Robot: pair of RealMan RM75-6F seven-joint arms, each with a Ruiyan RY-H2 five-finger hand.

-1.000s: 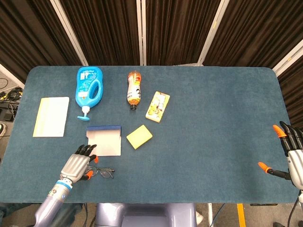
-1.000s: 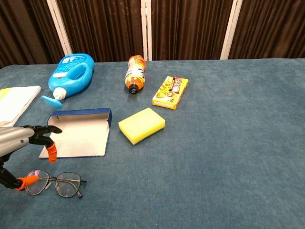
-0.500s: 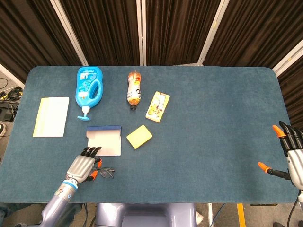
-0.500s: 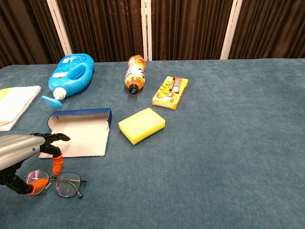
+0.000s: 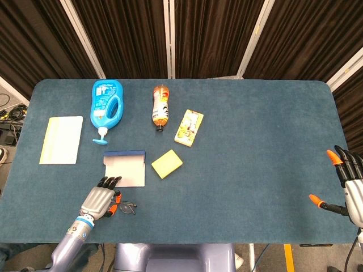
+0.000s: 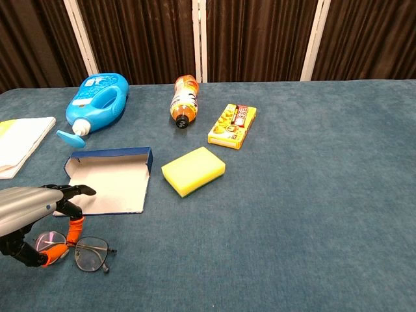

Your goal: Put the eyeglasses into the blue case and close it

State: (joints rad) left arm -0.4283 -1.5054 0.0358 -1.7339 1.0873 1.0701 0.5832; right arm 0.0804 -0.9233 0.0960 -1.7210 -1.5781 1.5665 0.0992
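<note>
Near the front left corner of the table [image 5: 255, 170] the left hand [image 5: 101, 199] is lowered over the glasses [image 6: 81, 252], its orange-tipped fingers [image 6: 73, 229] curled down onto the left lens and frame; whether it actually grips them cannot be told, though the fingers touch the frame in the chest view. Only the right lens and a temple show clear of the hand, and the glasses lie flat on the blue cloth. Just behind them sits the case [image 6: 110, 182], open, its pale inside facing up and its blue wall raised along the far edge. Beside the case to the right lies a yellow sponge [image 6: 193, 170], tilted. Further back are a blue detergent bottle [image 6: 96, 103] on its side with the spout toward the case, an orange drink bottle [image 6: 184, 101] lying down, and a yellow snack box [image 6: 232, 126]. A pale cloth [image 5: 61, 140] lies flat at the left edge. Far off at the right edge, the right hand [image 5: 349, 187] hangs over the table with fingers spread, holding nothing.
</note>
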